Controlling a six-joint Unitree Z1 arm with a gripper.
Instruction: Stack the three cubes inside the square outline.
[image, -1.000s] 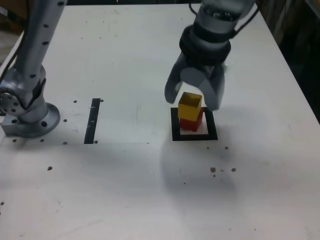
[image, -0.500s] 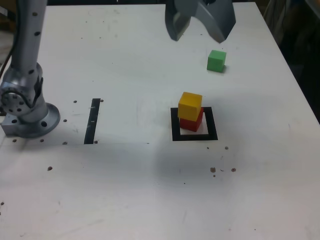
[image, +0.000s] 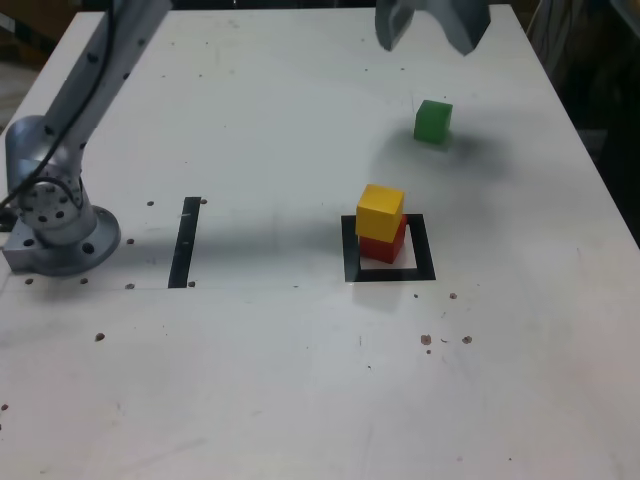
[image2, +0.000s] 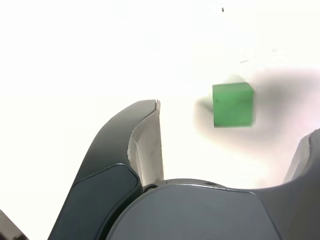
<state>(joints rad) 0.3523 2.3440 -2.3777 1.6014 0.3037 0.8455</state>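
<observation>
A yellow cube rests on a red cube, slightly askew, inside the black square outline. A green cube sits alone on the white table, farther back and toward the exterior view's right. My gripper hangs high at the top edge of the exterior view, above and just behind the green cube, open with nothing between its jaws. In the wrist view the green cube lies on the table between and beyond my two grey fingers.
The arm's grey base stands at the exterior view's left. A thin black strip lies beside it. Small dark specks dot the table in front of the outline. The table's right edge drops to dark floor.
The gripper let go of the yellow cube on the red one, rose, and moved back toward the green cube, its jaws spreading wider. The green cube came into view.
</observation>
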